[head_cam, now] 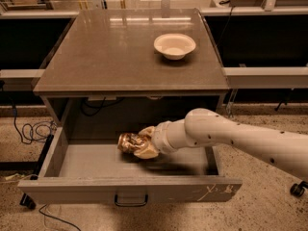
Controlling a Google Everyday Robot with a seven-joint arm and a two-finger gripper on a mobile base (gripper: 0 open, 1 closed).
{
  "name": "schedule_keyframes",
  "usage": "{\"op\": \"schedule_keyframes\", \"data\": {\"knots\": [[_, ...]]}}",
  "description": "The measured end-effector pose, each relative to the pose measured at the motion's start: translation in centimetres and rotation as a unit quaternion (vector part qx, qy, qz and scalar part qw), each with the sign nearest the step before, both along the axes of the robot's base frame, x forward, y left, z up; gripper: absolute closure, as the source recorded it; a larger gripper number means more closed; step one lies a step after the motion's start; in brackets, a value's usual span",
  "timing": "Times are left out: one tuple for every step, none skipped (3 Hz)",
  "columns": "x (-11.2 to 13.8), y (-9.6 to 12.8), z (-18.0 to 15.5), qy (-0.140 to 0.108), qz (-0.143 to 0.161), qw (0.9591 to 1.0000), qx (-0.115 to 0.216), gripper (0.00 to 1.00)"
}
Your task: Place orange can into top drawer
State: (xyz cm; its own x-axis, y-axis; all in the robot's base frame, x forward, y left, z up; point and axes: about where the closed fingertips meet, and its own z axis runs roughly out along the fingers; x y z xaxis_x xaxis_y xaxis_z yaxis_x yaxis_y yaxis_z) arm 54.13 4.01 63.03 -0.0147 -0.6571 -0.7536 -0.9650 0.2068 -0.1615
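Observation:
The top drawer (130,191) is pulled open below the tabletop, with a dark curved handle (131,199) on its front and white scratches at the right end. My white arm reaches in from the right. My gripper (141,145) is inside the drawer, opening at the orange can (129,142), a shiny gold-brown can lying sideways. The can sits low over the drawer floor; I cannot tell whether it touches it.
A white bowl (174,45) stands on the grey tabletop (110,52) at the back right. Black cables (29,131) lie on the floor at the left. A caster (296,189) shows at the right edge.

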Motion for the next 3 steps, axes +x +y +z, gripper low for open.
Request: {"op": "schedule_keyframes", "data": {"knots": [[0.00,0.01,0.00,0.000,0.000,1.0000,0.000,0.15],[-0.01,0.01,0.00,0.000,0.000,1.0000,0.000,0.00],[-0.01,0.01,0.00,0.000,0.000,1.0000,0.000,0.00]]}}
